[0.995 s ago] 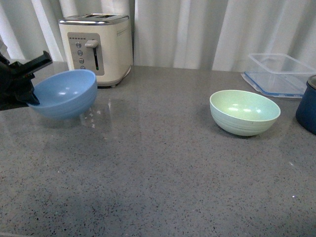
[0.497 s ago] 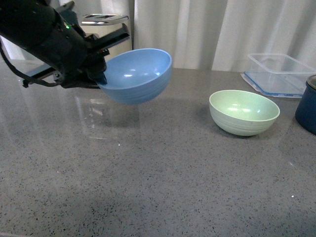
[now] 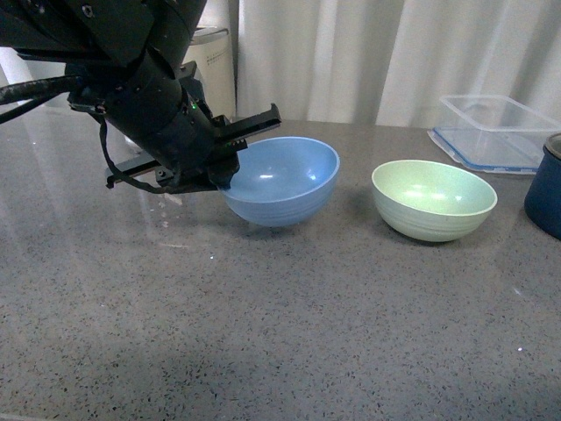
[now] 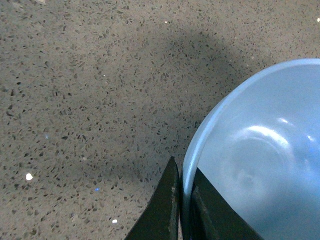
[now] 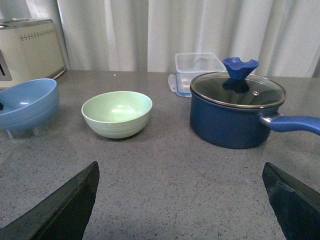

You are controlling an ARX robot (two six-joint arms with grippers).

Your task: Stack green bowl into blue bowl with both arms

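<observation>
Pinching blue bowl [image 3: 285, 180] by its left rim, left gripper [image 3: 232, 158] jaws nearly closed; bowl low over counter [image 3: 280, 333], contact unclear, near left of green bowl [image 3: 434, 200], apart; right gripper [image 5: 182, 200] gaping, empty; step judged: placing blue; next: release, right fetches green.

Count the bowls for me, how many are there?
2. The blue bowl is at the middle of the counter, pinched at its rim by the left gripper. The green bowl sits to its right, apart from it. None seem hidden.
</observation>
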